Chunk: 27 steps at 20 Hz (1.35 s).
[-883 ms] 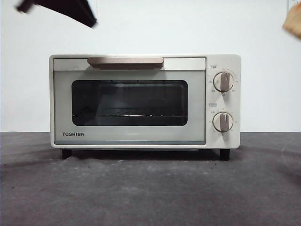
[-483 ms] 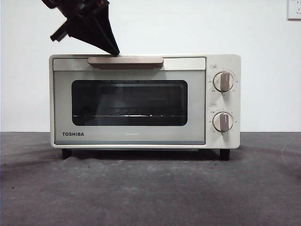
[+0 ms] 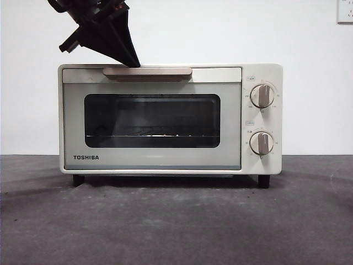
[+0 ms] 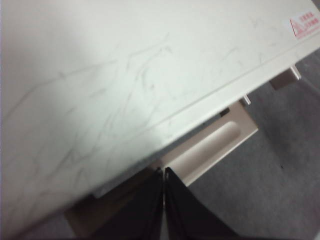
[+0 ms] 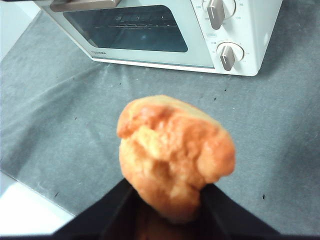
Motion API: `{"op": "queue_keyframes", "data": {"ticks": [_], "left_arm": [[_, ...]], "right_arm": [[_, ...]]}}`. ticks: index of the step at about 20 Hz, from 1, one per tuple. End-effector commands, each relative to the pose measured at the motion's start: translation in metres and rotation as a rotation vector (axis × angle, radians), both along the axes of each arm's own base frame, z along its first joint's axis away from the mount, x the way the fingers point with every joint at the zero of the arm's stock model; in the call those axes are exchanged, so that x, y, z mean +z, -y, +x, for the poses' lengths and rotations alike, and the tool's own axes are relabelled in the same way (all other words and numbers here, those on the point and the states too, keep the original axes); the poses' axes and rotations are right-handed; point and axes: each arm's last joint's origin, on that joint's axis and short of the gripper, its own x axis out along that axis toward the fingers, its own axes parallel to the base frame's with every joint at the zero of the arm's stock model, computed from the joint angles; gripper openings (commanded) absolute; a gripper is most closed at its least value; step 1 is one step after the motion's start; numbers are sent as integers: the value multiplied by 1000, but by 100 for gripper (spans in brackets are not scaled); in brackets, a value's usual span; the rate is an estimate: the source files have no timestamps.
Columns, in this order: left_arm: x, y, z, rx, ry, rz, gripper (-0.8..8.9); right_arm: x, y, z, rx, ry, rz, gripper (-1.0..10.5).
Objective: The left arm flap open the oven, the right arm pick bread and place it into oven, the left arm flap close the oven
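The left gripper (image 3: 134, 62) is seen with jaws pressed together into a single point, resting at the top edge of the oven (image 3: 170, 118), just behind the left part of the beige bar handle (image 3: 147, 72). The door is shut. To open it well, the tip should be hooked behind the handle and drawn toward the near side and downward, following the door's hinge arc, so that the oven is not dragged across the grey worktop (image 3: 176, 221). The bread (image 5: 175, 155) is held clamped in the right gripper (image 5: 167, 200), raised above the worktop on the near side of the oven, well apart from it, on the side of the two knobs (image 5: 222, 30).
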Motion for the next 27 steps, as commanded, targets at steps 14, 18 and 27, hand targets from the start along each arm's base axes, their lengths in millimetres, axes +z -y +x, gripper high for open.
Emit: {"op": "queue_keyframes", "data": {"ticks": [14, 18, 27], "left_arm": [[-22, 19, -30, -126, -166, 268, 8], [-29, 27, -38, -151, -177, 302, 8], [-82, 41, -67, -191, -208, 302, 8]], "right_arm": [[4, 0, 0, -1, 3, 19, 126], [4, 0, 0, -1, 3, 19, 127], [3, 0, -1, -2, -4, 16, 126]]}}
